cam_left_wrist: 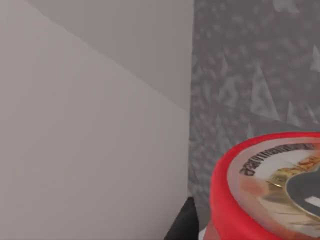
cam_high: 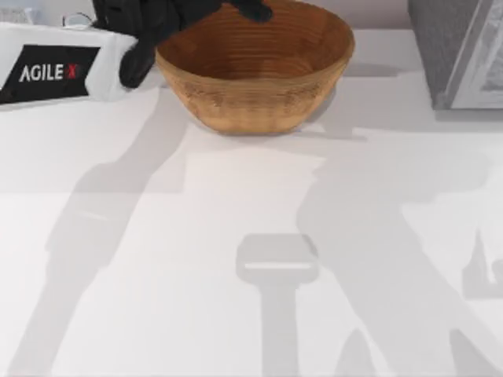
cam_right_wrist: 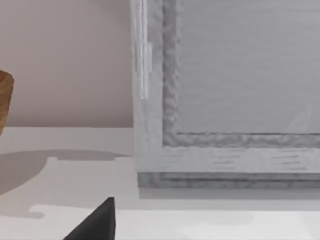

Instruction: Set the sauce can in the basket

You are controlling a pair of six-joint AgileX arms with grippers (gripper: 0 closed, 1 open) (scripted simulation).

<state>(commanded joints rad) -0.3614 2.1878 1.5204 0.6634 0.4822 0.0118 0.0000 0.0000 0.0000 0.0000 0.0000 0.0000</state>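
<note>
The basket (cam_high: 255,75), a wide tan wicker bowl, stands at the back middle of the table. My left gripper (cam_high: 250,9) reaches in from the back left and hovers over the basket's far rim. In the left wrist view the sauce can (cam_left_wrist: 270,190), red with a silver top, sits very close to the camera beside a dark fingertip (cam_left_wrist: 182,225), held in that gripper. The arm hides the can from above. Of my right arm, one dark fingertip (cam_right_wrist: 95,222) shows low over the table, with the basket's edge (cam_right_wrist: 4,100) off to one side.
My white left arm, marked AGILE X, shows at the back left, next to the basket. A grey framed block (cam_high: 456,55) stands at the back right, and it looms close in the right wrist view as the same block (cam_right_wrist: 225,100).
</note>
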